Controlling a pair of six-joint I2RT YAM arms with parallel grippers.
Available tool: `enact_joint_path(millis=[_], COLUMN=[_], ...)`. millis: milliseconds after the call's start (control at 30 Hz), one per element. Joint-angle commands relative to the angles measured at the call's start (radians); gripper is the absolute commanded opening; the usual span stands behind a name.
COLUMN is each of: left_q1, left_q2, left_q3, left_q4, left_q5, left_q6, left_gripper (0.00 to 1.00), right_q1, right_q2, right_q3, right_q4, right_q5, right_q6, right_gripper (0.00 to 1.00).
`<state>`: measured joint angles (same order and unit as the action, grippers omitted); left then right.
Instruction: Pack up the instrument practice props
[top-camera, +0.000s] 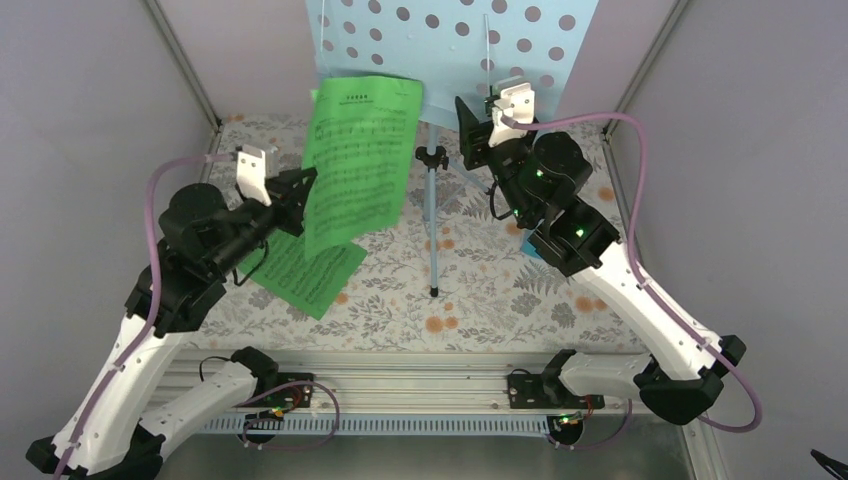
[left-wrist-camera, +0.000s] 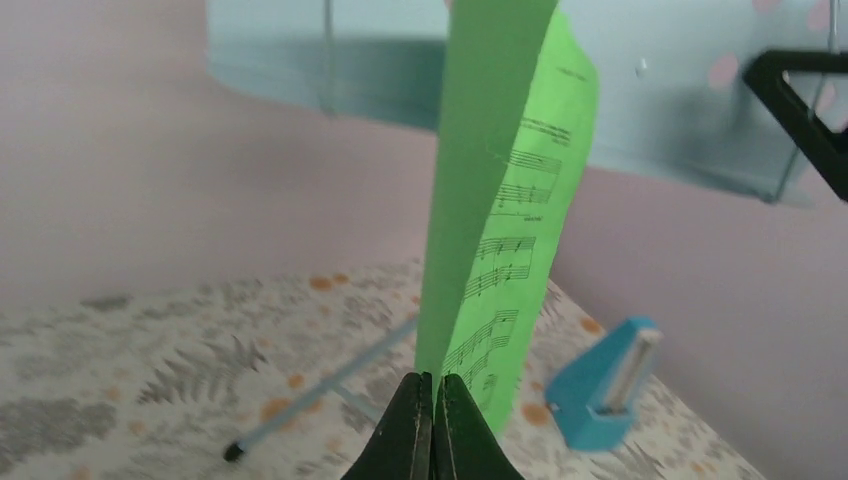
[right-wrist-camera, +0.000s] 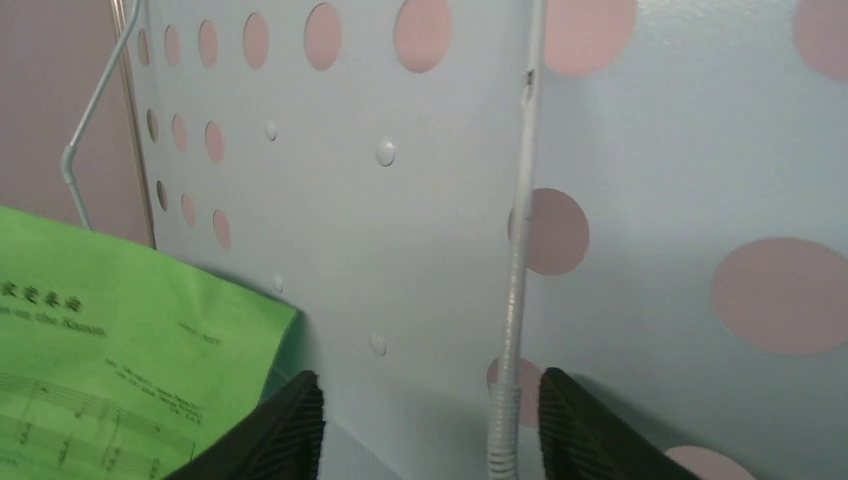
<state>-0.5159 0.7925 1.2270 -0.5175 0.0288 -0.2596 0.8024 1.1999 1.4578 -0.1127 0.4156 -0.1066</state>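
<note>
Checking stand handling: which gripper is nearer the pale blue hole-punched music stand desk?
Right. Right gripper is at the pale blue desk, fingers open. Left gripper is off to its left, pinching a bright green sheet-music page.

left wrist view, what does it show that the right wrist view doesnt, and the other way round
Only the left wrist view: the blue metronome on the floral cloth, a stand leg reaching down to that cloth, and the left tool shut on the green sheet-music page.
Both: the green page, the pale blue punched desk, the wire page-holder and the right tool, though the left wrist view has only part of that tool, at its right edge.
</note>
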Motion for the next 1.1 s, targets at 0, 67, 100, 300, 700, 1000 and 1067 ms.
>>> enact_joint_path(millis=[0,67,100,300,700,1000,1067], left_q1=[0.004,0.004,0.003,0.004,0.043,0.112,0.141], left_q2=[-0.012,-0.030,-0.039,-0.062,-0.019,0.094,0.112], left_q3=[-0.087,-0.132,-0.150,-0.250,-0.448,-0.568,-0.593], left_q4=[0.008,0.039,0.059,0.082,0.135,0.160,0.147], left_q5=[0.160,0.211,0.235,0.234,0.169,0.142,0.087], left_q6=[-0.110,-0.138,-0.152,-0.208,-0.360,-0.365,-0.378], left_gripper=[0.02,0.03,0.02,0.02,0.02,0.02,0.02], right_q1=[-0.002,-0.002,-0.003,-0.002,-0.003,-0.003,-0.003], right_q2=[-0.018,-0.033,-0.042,-0.095,-0.301,-0.425,-0.420], right_q3=[0.009,0.008,0.005,-0.016,-0.196,-0.343,-0.360], right_q4=[-0.015,-0.029,-0.037,-0.122,-0.063,0.001,0.000], right_q5=[-0.035,-0.050,-0.055,-0.091,0.004,0.162,0.184], right_q6=[0.025,0.028,0.028,0.039,0.112,0.100,0.101], right_gripper=[0.57,0.68,0.78,1.00,1.00,1.00,1.00])
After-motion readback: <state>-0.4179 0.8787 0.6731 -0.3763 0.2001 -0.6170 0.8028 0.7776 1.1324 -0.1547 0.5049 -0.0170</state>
